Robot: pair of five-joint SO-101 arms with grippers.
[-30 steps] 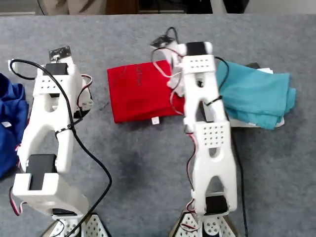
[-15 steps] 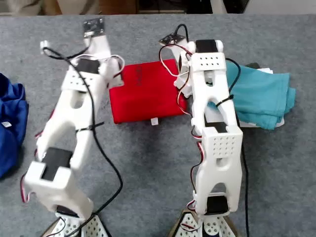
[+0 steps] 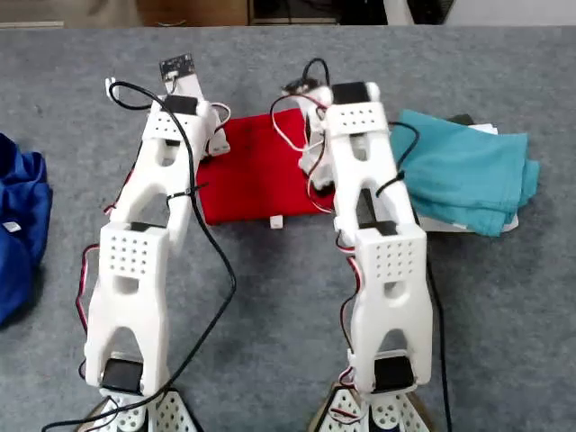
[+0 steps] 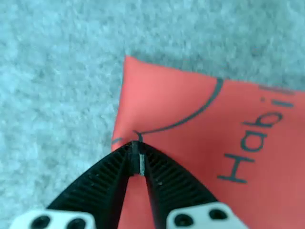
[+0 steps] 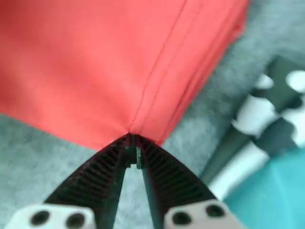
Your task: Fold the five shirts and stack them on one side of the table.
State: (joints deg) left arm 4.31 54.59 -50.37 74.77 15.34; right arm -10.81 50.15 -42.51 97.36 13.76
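Empty at opposite edges of red shirt, left pincer point(image 4: 138, 160) and right pincer point(image 5: 133, 150), teal shirt point(image 3: 468, 180) beside, blue shirt point(image 3: 18, 225) apart

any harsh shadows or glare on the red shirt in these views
High view: no glare on the red shirt, just soft, faint shadows on the table. Left wrist view: shirt evenly lit, no glare. Right wrist view: slight shading along its folded edge.

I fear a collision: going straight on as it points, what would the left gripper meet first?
The red shirt, whose edge the left gripper is at; probably the table lies just beneath.
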